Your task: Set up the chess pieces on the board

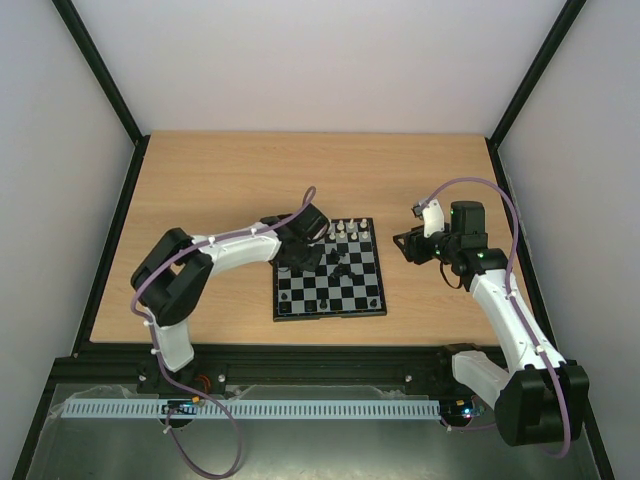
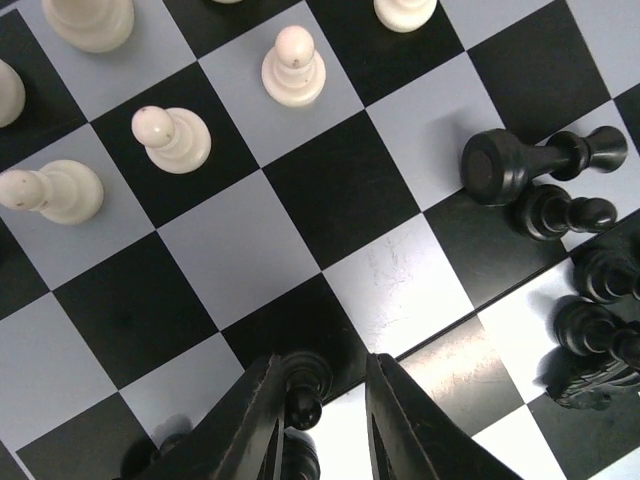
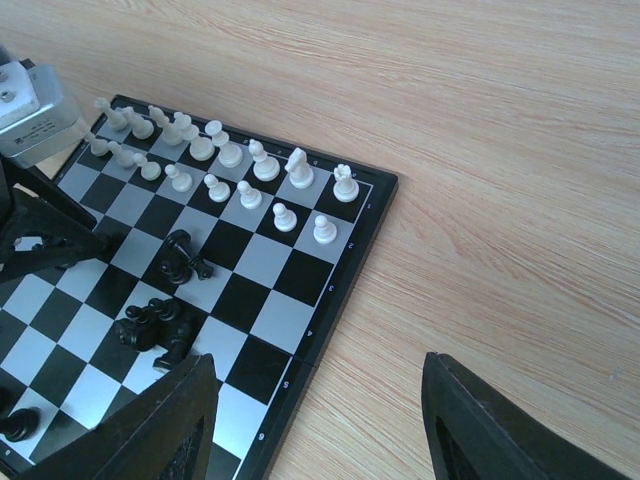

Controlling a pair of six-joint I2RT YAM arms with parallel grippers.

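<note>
The board (image 1: 366, 291) lies mid-table. White pieces (image 1: 350, 230) stand in two rows along its far edge, and black pieces (image 1: 337, 263) lie in a loose heap near its middle. My left gripper (image 1: 318, 252) hangs low over the board. In the left wrist view it (image 2: 327, 365) is slightly open around an upright black pawn (image 2: 303, 385), which touches the left finger with a gap to the right one. Fallen black pieces (image 2: 540, 165) and white pawns (image 2: 293, 68) lie ahead of it. My right gripper (image 1: 408, 245) is wide open and empty, above the table by the board's right edge (image 3: 318, 360).
In the right wrist view the board (image 3: 275, 260) shows with white rows (image 3: 230, 155), heaped black pieces (image 3: 165, 320) and one black piece (image 3: 18, 424) at its near corner. The left arm's wrist (image 3: 30, 110) hangs over its far left. Bare wood lies right of the board.
</note>
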